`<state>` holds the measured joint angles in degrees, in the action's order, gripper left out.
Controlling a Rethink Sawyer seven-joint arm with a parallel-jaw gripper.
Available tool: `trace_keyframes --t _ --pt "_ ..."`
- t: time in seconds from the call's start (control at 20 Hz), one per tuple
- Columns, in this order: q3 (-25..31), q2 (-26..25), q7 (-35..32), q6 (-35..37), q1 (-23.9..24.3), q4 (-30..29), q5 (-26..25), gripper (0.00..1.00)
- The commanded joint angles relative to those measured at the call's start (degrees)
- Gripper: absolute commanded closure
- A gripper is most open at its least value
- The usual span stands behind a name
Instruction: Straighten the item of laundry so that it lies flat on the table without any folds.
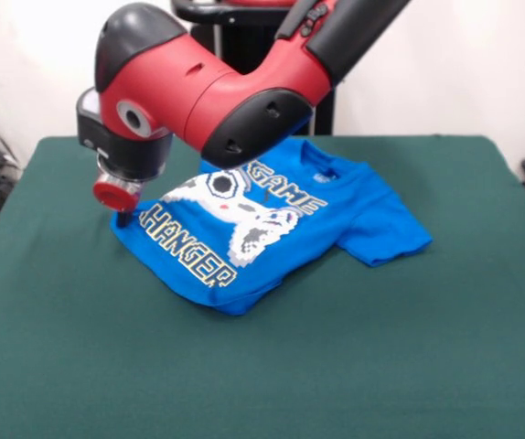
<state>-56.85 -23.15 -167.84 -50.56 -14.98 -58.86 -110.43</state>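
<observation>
Red-and-black arm bent low from above, wrist pointing down, hand [123, 212] mostly hidden beneath it.

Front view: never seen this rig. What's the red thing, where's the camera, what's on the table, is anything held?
The red and black machine is a single robot arm reaching down into the picture from above. The one camera looks across the table, facing the robot. On the dark green cloth lies a blue T-shirt with a white game controller print and yellow-outlined lettering. It is not flat: its lower part looks folded under and one sleeve sticks out to the picture's right. The end effector is down at the shirt's left corner, mostly hidden under the wrist, so whether it grips the cloth cannot be told.
</observation>
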Motion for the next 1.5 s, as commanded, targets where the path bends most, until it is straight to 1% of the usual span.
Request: trace_keyframes --t 0.05,0.3,0.6,0.9,1.5 --pt "8.2 -4.4 -2.1 5.5 2.7 6.0 3.1 1.0" --pt "7.1 -5.6 -2.9 5.9 2.6 6.2 2.1 1.0" --pt "6.5 -6.1 -2.3 6.3 3.0 6.2 1.5 1.0" --pt "6.4 -6.5 -1.9 6.7 3.0 6.4 1.7 1.0" --pt "6.8 -5.0 -2.0 5.3 2.6 5.4 2.5 1.0"
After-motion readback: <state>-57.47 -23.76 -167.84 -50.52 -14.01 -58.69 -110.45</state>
